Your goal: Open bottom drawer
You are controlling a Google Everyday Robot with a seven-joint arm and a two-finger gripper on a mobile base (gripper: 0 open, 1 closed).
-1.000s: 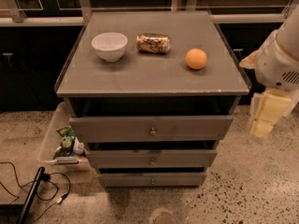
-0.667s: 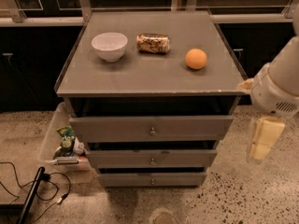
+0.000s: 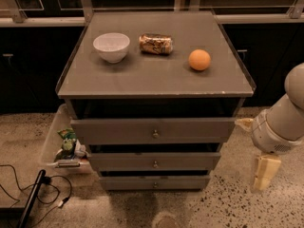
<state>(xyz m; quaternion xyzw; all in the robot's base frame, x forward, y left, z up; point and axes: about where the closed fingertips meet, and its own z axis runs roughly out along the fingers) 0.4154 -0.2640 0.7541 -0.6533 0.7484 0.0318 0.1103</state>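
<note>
The hand (image 3: 262,177) has sunk lower on the right and is now about level with the bottom drawer (image 3: 142,182), yet well apart from it. It is released, not clenched. The drawer looks shut and its knob (image 3: 155,185) untouched, so the approach is only starting.

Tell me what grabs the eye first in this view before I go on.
The bright orange stands out on the grey cabinet top, right of a can lying on its side and a white bowl. At the right edge the pale arm hangs its gripper low beside the cabinet, level with the bottom drawer but apart from it.
</note>
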